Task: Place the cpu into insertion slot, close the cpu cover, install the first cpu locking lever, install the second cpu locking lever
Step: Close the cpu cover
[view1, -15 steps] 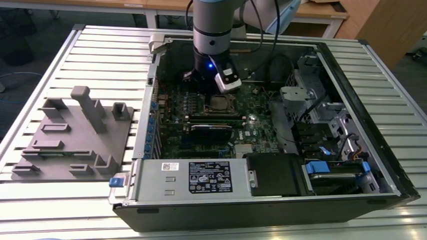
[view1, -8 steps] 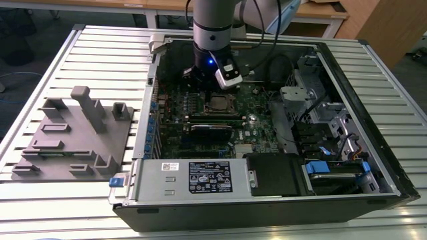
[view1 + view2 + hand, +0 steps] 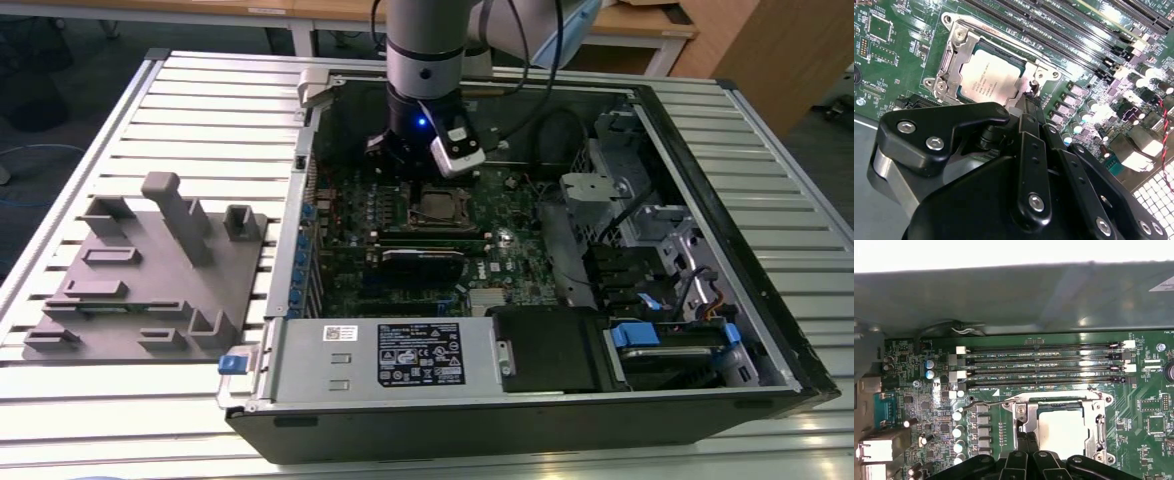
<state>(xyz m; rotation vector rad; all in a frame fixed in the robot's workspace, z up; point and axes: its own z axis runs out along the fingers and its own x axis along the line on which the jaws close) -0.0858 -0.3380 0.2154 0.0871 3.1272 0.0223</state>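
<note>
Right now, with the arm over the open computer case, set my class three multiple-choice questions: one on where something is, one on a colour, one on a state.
1. Where is the cpu?
A. on the table beside the case
B. in the insertion slot
C. on the power supply

2. What colour is the motherboard?
A. blue
B. red
C. green

3. How is the cpu cover?
A. lying flat, framing the chip
B. standing upright
C. taken off

Answers:
1 B: the chip's grey top sits in the socket in both wrist views.
2 C: the board is green all around the socket.
3 A: its metal frame lies flat around the chip.
</note>
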